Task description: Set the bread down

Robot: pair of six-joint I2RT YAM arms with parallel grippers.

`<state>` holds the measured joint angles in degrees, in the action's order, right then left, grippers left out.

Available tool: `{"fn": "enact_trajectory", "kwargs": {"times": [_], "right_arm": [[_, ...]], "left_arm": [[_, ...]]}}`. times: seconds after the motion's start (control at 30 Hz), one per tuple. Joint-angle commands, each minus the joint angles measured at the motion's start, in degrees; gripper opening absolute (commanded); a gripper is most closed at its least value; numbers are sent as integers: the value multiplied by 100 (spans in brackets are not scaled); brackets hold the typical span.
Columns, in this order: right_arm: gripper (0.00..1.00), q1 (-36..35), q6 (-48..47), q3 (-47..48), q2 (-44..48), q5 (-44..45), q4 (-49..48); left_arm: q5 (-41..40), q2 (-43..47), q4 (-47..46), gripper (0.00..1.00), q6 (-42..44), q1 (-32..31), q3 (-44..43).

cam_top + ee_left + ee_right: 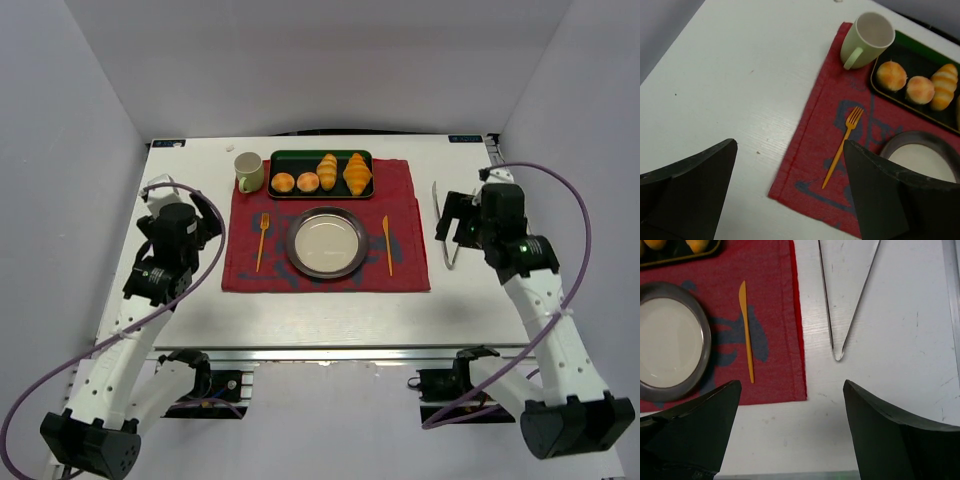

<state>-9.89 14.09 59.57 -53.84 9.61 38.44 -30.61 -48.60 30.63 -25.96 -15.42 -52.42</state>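
The bread, a large golden croissant (357, 173), lies at the right end of a dark green tray (320, 157) at the back of the red placemat (326, 275). A twisted roll (327, 171) and two small round buns (284, 182) lie left of it; these also show in the left wrist view, the buns (891, 75) beside the roll (944, 86). A silver plate (326, 241) sits on the mat in front of the tray. My left gripper (790, 195) is open and empty over the table just left of the mat. My right gripper (792, 432) is open and empty near the mat's right edge.
A pale green mug (249, 172) stands left of the tray. An orange fork (262, 241) and an orange knife (387, 244) flank the plate. Metal tongs (447, 229) lie on the white table right of the mat, just ahead of my right gripper.
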Motion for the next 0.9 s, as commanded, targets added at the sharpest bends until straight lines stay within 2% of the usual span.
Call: {"fn": "enact_trajectory", "kwargs": {"times": [0.0, 0.07, 0.13, 0.2, 0.37, 0.47, 0.5, 0.57, 0.63, 0.67, 0.7, 0.73, 0.8, 0.87], "right_arm": [[89, -22, -117, 572, -459, -91, 646], [89, -30, -353, 879, -801, -808, 884], [89, -22, -145, 933, -917, -1091, 1008], [89, -30, -161, 802, -847, -1329, 554], [89, -22, -81, 320, -628, -1031, -405], [88, 4, 32, -156, -662, -224, -907], [85, 13, -133, -304, -706, -248, -1030], [89, 40, -248, -315, -1021, -337, -1189], [89, 49, -398, -201, -1398, -223, -1233], [76, 57, -407, -148, -1522, -101, -1216], [55, 66, -468, -87, -1619, 57, -1250], [45, 84, -451, -25, -1829, 137, -1294], [75, 171, -468, 37, -2059, 138, -1251], [84, 215, -495, 2, -2384, 191, -1329]], "left_arm": [[81, 132, -5, 98, 73, 4, -13], [20, -105, 310, 98, 160, -5, -293], [90, -527, 794, 98, 275, -5, -785], [108, -668, 996, 98, 328, -5, -1049], [380, -738, 1120, 98, 433, -5, -1174], [731, -862, 1025, 98, 442, -5, -1104], [784, -888, 998, 98, 433, -5, -1077], [916, -888, 797, 98, 398, -5, -981], [1004, -836, 690, 98, 398, -5, -910], [1022, -818, 611, 98, 407, -5, -893], [1031, -800, 584, 98, 416, -5, -875], [1039, -792, 567, 98, 433, -5, -875], [1040, -765, 575, 98, 521, -5, -884], [1031, -791, 645, 98, 600, -5, -927]]}}
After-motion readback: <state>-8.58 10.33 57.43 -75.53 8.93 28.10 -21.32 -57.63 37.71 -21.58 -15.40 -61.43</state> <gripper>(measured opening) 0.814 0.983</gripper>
